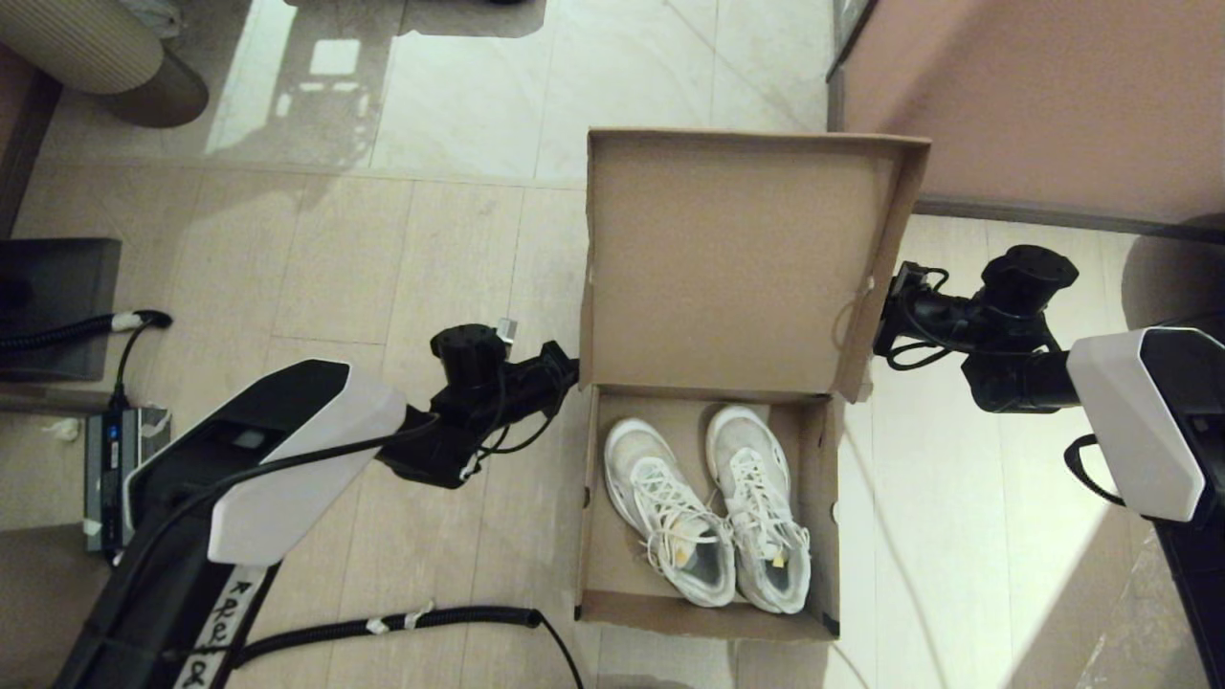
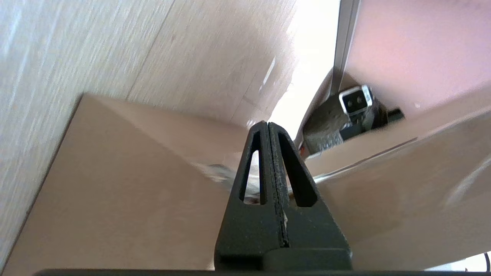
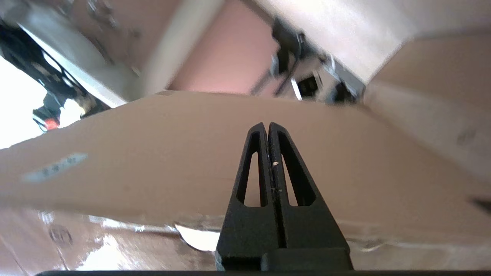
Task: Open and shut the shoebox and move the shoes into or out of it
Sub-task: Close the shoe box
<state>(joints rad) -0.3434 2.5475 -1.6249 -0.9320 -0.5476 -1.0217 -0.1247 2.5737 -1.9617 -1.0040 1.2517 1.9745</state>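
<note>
**Shoebox open, both grippers at its sides**

Nearest you, the shoes (image 1: 708,507) lie side by side inside the shoebox (image 1: 710,383), toes toward the raised lid. Your left gripper (image 1: 567,368) sits at the box's left wall near the hinge, its fingers (image 2: 268,168) pressed together with nothing between them, cardboard just beyond the tips. Your right gripper (image 1: 885,321) meets the lid's right flap, its fingers (image 3: 268,165) likewise pressed together and empty. Farther off, beyond the lid, stands the pinkish-brown cabinet (image 1: 1043,96).
</note>
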